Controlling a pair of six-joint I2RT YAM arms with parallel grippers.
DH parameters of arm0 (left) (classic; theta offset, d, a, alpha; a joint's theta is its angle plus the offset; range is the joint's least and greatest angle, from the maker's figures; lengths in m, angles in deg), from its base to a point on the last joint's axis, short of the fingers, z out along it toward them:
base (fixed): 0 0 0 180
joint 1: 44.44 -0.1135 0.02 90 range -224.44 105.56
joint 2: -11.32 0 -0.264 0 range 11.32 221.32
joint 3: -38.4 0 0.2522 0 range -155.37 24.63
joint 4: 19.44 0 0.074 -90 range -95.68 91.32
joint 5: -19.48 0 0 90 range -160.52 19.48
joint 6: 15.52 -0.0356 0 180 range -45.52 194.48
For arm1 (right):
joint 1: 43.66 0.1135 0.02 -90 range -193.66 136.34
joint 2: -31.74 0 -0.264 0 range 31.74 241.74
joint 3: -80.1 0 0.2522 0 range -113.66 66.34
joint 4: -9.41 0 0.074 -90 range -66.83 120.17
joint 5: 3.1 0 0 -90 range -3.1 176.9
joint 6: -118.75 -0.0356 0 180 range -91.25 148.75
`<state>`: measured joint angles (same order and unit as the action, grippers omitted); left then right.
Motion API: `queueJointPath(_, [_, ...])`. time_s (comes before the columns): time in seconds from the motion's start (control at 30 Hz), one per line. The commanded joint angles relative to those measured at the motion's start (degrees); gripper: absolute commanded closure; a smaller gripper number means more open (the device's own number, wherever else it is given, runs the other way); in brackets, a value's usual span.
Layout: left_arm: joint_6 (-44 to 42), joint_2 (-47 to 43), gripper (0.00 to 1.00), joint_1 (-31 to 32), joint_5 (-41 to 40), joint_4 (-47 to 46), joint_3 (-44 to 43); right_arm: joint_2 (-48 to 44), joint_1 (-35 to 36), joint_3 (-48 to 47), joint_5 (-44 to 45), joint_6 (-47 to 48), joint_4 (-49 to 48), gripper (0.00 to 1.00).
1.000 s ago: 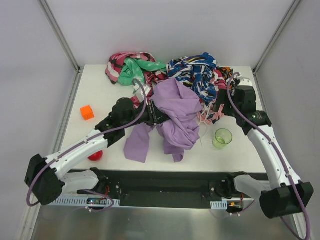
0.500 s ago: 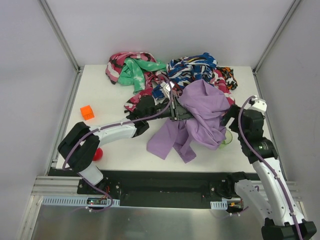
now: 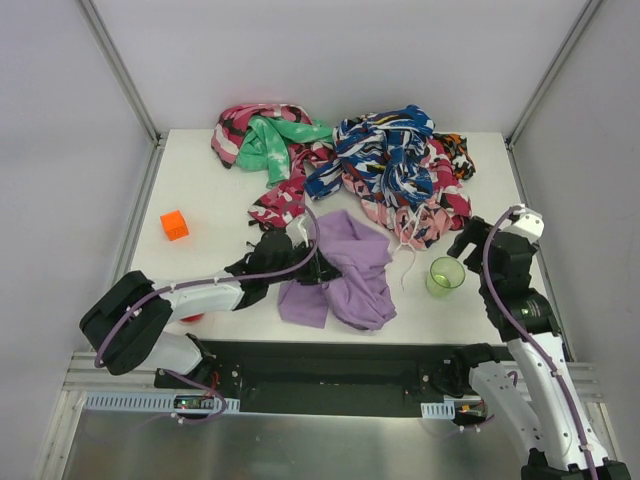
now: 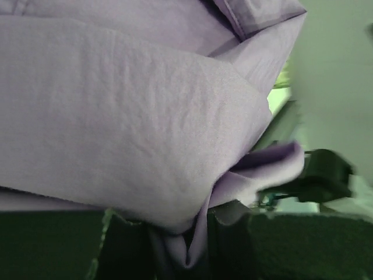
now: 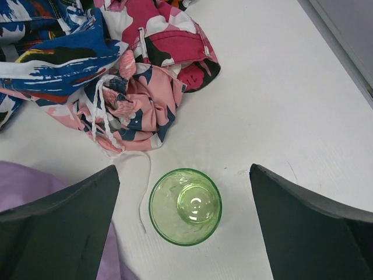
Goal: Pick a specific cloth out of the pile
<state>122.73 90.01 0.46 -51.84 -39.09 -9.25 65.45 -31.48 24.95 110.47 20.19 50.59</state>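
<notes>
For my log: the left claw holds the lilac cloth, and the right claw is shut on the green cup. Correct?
No: the right wrist view shows the right claw open above the green cup, not gripping it. The left claw holds the lilac cloth.

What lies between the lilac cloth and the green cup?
In the right wrist view, a thin white drawstring from the pile lies between lilac cloth and green cup.

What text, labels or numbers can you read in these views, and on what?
None. The purple cloth, green cup and orange block are plain. The pile carries only printed patterns, no letters. No labels or numbers show anywhere else.
</notes>
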Motion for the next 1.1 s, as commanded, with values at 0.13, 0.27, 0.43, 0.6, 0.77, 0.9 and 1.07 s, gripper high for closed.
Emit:
queueJointPath(0.13, [-3.4,0.9,1.00,-0.3,-11.6,12.9,2.4,3.4,-0.2,-1.1,-1.7,-2.3,-0.7,0.04])
queueJointPath(0.27, [-4.8,-3.5,0.30,-0.3,-16.1,22.1,0.8,4.5,-0.2,-3.4,-1.0,-3.0,2.2,0.04])
queueJointPath(0.43, [-9.4,-17.7,0.01,0.1,-24.1,40.3,-3.0,4.6,-0.3,-6.5,-0.4,-2.3,7.2,0.04])
queueJointPath(0.6, [-13.8,-29.3,0.01,0.0,-31.4,56.8,-11.7,3.0,-0.3,-5.9,0.9,-1.1,8.4,0.04])
queueJointPath(0.77, [-13.0,-34.8,0.01,0.1,-41.5,64.1,-16.4,0.2,-0.2,-4.0,1.6,0.5,7.6,0.04])
queueJointPath(0.9, [-11.5,-37.6,0.01,0.1,-44.0,64.4,-15.2,-0.9,-0.2,-2.5,-0.2,3.1,5.3,0.04])
queueJointPath(1.07, [-10.5,-37.7,0.01,0.1,-44.1,64.5,-14.7,-0.7,-0.3,-2.6,-2.0,4.0,4.0,0.04])
